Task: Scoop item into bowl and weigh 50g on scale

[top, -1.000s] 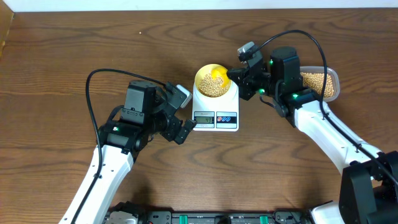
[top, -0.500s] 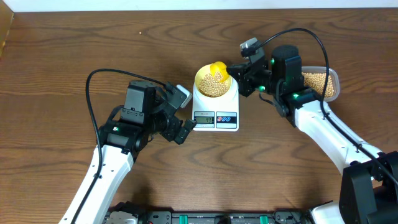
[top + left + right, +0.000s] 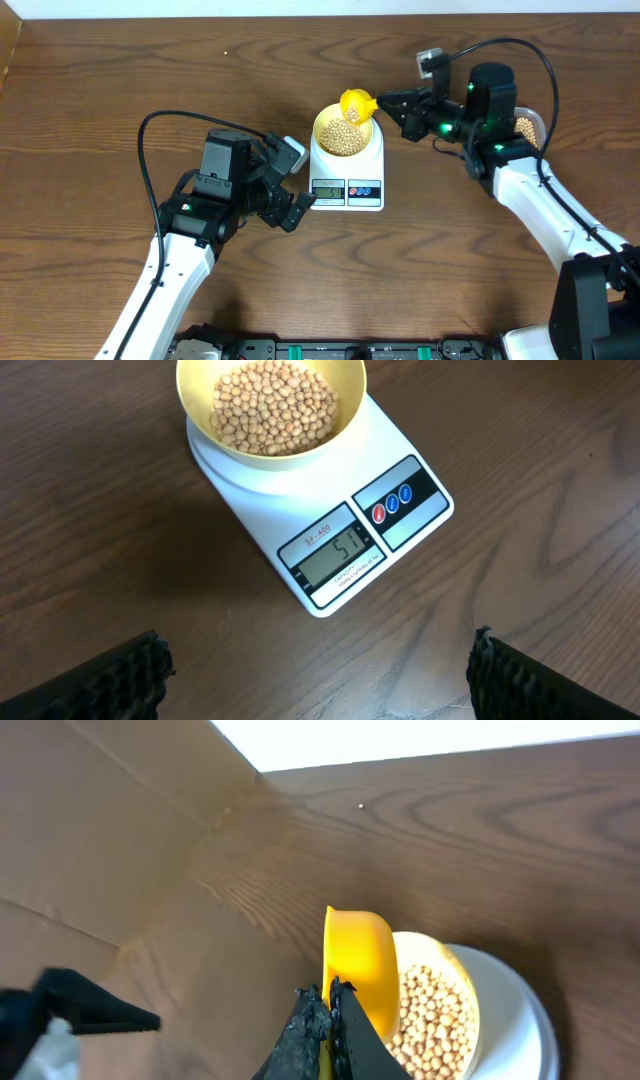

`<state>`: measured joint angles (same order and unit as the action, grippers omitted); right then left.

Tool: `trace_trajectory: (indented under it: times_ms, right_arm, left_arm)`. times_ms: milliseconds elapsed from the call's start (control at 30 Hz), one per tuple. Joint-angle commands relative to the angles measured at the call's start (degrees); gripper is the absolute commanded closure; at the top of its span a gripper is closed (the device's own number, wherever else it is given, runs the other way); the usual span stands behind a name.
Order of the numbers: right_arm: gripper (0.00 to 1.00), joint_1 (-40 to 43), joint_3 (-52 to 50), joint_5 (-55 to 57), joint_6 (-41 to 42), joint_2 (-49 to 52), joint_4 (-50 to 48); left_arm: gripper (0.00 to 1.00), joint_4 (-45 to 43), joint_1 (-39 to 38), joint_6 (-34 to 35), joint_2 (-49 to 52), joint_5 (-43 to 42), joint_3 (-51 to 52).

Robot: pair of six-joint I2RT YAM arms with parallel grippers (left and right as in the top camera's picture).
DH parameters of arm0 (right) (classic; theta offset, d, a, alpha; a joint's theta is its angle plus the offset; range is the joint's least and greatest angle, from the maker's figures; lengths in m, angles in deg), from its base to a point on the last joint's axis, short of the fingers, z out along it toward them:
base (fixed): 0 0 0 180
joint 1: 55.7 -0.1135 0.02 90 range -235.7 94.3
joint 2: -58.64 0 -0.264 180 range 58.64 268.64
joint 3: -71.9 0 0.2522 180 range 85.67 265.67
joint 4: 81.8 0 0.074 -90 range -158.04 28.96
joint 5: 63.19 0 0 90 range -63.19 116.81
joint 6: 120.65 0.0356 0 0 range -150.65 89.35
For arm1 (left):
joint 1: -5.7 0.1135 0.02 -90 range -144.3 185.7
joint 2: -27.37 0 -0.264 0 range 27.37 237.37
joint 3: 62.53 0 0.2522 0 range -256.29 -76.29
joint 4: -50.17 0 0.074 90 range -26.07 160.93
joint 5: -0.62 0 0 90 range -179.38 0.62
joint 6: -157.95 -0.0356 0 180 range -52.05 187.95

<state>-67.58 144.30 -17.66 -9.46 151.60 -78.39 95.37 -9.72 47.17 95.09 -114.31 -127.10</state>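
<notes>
Wooden table (image 3: 90, 90), one scale (image 3: 340, 530), one bowl (image 3: 352, 395), many beans (image 3: 275, 405), one scoop (image 3: 356, 103)

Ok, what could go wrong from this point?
The display on the scale reads 51, just over target; more beans falling from the tilted scoop would worsen it. The scoop, gripped by the right hand, is beside the bowl rim and could nudge it. The open left hand is close to the scale.

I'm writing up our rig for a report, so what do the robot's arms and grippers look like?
The left arm and right arm have white links, black joint housings with green lights, and looping black cables. The left gripper and right gripper are black with textured fingers.
</notes>
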Motion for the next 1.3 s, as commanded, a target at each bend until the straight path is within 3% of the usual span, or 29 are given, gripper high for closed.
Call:
trace_trajectory:
  times_ms: [0, 333, 800, 1267]
  right_arm:
    - [0.99, 2.51, 0.17, -2.89, 8.61, -0.02, -0.17]
    - [0.99, 9.92, 0.17, -11.85, 14.82, -0.33, -0.11]
    - [0.99, 11.91, 0.2, -9.53, 15.19, -2.23, 2.14]
    - [0.99, 18.78, 0.17, 9.4, 4.76, -19.76, 28.57]
  left_arm:
    - [0.03, -0.07, 0.24, 0.31, 0.11, 0.35, 0.07]
    - [0.03, -0.07, 0.24, 0.31, 0.11, 0.35, 0.07]
    - [0.03, -0.04, 0.24, 0.31, 0.11, 0.35, 0.07]
    - [0.03, -0.07, 0.24, 0.28, 0.11, 0.35, 0.07]
